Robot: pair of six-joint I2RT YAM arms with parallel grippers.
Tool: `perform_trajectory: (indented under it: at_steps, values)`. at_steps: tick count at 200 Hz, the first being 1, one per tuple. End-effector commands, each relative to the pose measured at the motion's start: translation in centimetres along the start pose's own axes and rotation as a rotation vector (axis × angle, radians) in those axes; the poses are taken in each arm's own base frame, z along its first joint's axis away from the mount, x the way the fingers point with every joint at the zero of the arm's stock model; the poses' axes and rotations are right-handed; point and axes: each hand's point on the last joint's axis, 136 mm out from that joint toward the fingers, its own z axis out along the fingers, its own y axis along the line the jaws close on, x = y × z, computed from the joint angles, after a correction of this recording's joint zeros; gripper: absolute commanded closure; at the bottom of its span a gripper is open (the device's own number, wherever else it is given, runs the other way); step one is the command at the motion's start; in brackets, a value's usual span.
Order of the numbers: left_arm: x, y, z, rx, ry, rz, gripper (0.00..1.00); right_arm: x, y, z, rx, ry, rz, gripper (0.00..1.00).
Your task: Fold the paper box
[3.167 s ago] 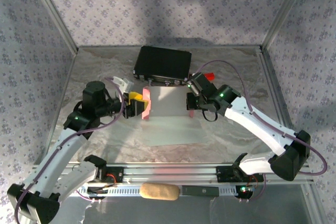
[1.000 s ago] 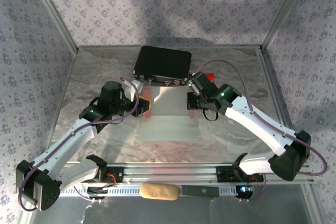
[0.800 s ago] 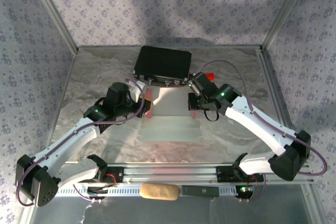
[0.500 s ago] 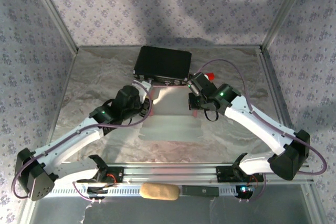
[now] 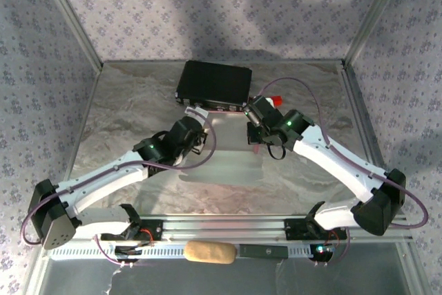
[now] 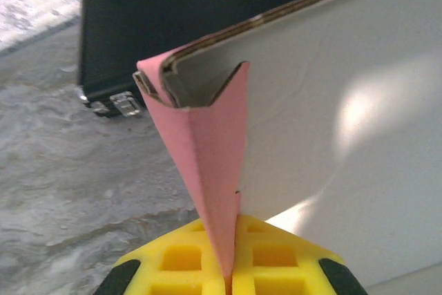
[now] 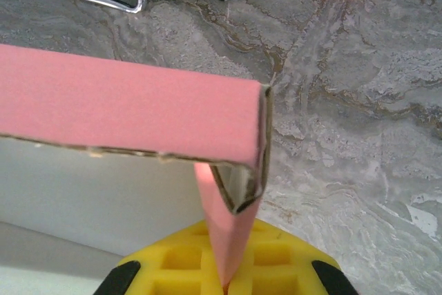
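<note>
The left gripper (image 6: 228,278) is clenched on a pink corner flap of the paper box (image 6: 331,122), its yellow pads (image 6: 179,260) pressed together with only the card between them. The right gripper (image 7: 224,278) pinches the opposite flap the same way (pads nearly meeting). The box sits mid-table between the arms, just in front of the black case (image 5: 214,82). From above, the wrists cover both grips, and the box's edges blur into the pale table (image 5: 131,101).
</note>
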Motion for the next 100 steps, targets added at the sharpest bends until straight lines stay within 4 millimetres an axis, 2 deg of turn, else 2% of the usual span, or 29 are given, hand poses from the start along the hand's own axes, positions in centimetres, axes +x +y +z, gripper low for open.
perform_trajectory:
  at_steps: [1, 13, 46, 76, 88, 100]
  values:
    - [-1.6, 0.4, -0.6, -0.144, -0.026, 0.062, 1.00, -0.7, 2.5, -0.8, -0.083, -0.012, -0.007, 1.00]
    - [-1.8, 0.5, -0.7, -0.206, -0.026, 0.075, 1.00, -0.7, 2.5, -0.7, -0.075, -0.009, -0.006, 1.00]
    - [-1.9, -1.0, -0.5, -0.259, -0.029, 0.124, 1.00, -0.6, 2.6, -0.4, -0.068, -0.006, -0.001, 1.00]
    - [-2.1, -1.0, -0.8, -0.298, -0.036, 0.146, 1.00, -0.5, 2.3, -0.5, -0.064, -0.008, 0.006, 1.00]
    - [-2.1, -1.2, -0.9, -0.281, -0.036, 0.141, 1.00, -0.4, 2.3, -0.6, -0.073, -0.007, 0.010, 1.00]
    - [-2.0, -2.4, -0.7, -0.189, -0.037, 0.133, 1.00, -0.4, 2.4, -0.6, -0.088, -0.002, 0.015, 1.00]
